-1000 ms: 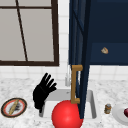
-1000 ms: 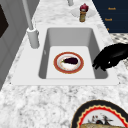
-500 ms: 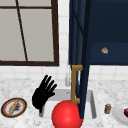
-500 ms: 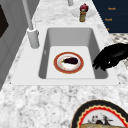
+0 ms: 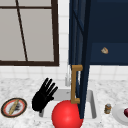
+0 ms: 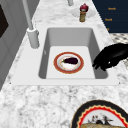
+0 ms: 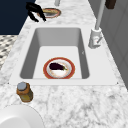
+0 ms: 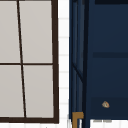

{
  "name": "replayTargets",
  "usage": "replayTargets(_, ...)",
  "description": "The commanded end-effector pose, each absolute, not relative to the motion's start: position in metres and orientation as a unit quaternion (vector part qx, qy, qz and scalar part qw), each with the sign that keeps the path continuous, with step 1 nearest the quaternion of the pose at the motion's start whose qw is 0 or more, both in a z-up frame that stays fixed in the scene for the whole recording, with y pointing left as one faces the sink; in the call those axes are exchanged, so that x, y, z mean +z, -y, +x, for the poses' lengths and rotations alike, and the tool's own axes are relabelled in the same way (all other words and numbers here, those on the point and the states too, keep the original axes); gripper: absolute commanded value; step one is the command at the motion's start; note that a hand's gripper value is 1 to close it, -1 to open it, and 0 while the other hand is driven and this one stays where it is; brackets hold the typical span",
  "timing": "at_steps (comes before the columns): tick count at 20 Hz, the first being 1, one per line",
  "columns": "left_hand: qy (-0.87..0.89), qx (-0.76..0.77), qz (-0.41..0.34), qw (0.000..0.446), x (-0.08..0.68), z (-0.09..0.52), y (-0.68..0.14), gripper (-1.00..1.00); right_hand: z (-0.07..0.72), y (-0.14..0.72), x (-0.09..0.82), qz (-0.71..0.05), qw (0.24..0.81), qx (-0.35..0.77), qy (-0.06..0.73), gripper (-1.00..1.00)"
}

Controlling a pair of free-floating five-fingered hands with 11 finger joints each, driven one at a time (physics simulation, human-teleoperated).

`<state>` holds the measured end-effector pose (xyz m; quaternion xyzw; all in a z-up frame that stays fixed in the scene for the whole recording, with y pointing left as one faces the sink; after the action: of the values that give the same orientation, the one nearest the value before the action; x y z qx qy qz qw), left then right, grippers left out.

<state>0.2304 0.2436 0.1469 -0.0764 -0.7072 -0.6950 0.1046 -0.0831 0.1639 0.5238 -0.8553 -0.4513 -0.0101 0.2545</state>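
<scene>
A red-rimmed plate (image 6: 68, 62) with a dark aubergine (image 6: 70, 60) lies flat on the sink (image 6: 51, 35) floor, mid-frame in the left side view, the aubergine's long axis across the frame. The red ball (image 5: 67, 114) hides it from the front. The left hand (image 5: 43, 96), fingers spread and holding nothing, hovers over the sink's left rim.

You get even, diffuse light in all four views; no single source is evident. The white rectangular sink basin (image 6: 71, 40) carries only soft shading on its inner walls. The glossless red sphere (image 5: 67, 115) renders as a rounded ball, lighter at the top and darker toward the bottom. The black left hand (image 5: 43, 96) reads as a near-silhouette, surface detail lost. Edges are soft throughout; straight lines stay straight at the frame borders.
</scene>
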Motion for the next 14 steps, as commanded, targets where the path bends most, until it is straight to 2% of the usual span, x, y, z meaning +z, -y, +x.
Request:
replayTargets(1, 0.707, -0.695, -0.076, 0.105, 0.147, 0.230, -0.244, 0.00, -0.083, -0.164, 0.516, -0.836, 0.306, 0.016, 0.455, -1.00)
replayTargets(9, 0.707, -0.695, -0.076, 0.105, 0.147, 0.230, -0.244, 0.00, -0.083, -0.164, 0.509, -0.831, 0.355, 0.049, 0.426, -1.00)
replayTargets(14, 0.707, -0.695, -0.076, 0.105, 0.147, 0.230, -0.244, 0.00, -0.074, -0.158, 0.501, -0.846, 0.354, 0.095, 0.387, -1.00)
